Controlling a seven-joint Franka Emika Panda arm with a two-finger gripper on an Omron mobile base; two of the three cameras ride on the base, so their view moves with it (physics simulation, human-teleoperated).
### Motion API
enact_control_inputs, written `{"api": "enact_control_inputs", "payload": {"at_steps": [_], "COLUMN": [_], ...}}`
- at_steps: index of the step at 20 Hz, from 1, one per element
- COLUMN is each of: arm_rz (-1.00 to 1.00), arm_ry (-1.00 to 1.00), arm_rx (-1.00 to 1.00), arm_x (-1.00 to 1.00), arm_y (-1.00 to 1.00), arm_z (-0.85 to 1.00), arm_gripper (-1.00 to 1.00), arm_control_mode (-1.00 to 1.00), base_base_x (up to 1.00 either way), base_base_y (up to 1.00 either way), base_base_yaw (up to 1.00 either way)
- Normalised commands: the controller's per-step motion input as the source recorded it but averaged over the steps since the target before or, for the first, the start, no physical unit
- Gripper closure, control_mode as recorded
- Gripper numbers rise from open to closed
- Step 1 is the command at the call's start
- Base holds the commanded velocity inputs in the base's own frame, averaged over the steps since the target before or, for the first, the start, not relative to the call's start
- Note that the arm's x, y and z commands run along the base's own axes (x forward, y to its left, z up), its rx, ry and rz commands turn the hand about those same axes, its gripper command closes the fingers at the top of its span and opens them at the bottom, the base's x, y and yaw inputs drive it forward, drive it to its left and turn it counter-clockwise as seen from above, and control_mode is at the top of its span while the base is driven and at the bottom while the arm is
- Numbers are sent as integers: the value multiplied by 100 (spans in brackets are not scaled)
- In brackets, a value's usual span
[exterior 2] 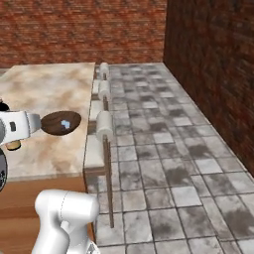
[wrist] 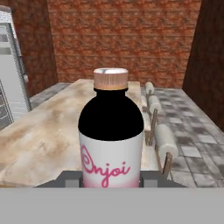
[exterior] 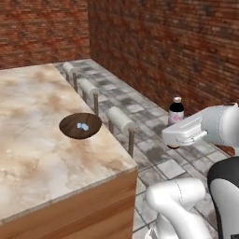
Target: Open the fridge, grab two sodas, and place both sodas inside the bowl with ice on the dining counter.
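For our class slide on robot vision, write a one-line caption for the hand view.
Gripper shut on a dark soda bottle with a pink cap, facing the marble dining counter and brick wall.

A glossy white arm point(exterior: 212, 126) of rounded segments with dark joint bands.

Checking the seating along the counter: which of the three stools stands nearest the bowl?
The near stool, level with the bowl on the counter. The middle stool sits further along the counter, and the far stool towards the wall.
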Motion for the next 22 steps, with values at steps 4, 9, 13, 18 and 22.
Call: {"api": "enact_control_inputs", "payload": {"at_steps": [4, 9, 13, 18, 22], "arm_rz": [0, 0, 0, 0, 0], "arm_ry": [0, 0, 0, 0, 0], "arm_rx": [0, 0, 0, 0, 0], "arm_x": [0, 0, 0, 0, 0], "arm_y": [0, 0, 0, 0, 0], "arm_z": [0, 0, 0, 0, 0], "arm_gripper": [100, 100, 100, 100, 100], "arm_control_mode": [100, 100, 100, 100, 100], "base_base_x": [37, 26, 25, 25, 26], "base_base_y": [-48, -59, -55, -53, -53], "base_base_yaw": [50, 47, 47, 48, 48]}}
